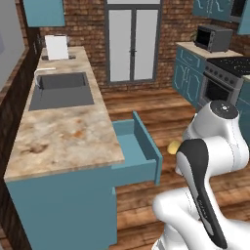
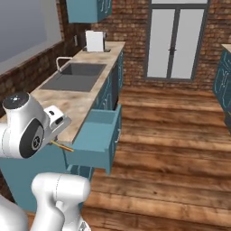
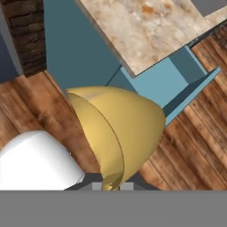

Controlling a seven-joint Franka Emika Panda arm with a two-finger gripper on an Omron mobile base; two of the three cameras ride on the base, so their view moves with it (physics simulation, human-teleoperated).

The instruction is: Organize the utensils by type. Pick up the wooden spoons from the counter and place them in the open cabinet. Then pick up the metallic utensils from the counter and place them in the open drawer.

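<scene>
Yellow-ended utensil (image 3: 117, 133): 1, clamped in gripper (image 3: 111, 185); drawer (image 1: 139, 146): 1, open.

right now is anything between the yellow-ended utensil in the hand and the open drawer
Nothing visible. The hand holds the yellow-ended utensil out over the wooden floor, beside the counter; the open drawer lies unobstructed ahead.

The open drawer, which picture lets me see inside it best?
The left base view: the open drawer shows its teal inside from above. The right base view shows its front and some of its inside; the hand view shows it behind a yellow utensil.
</scene>
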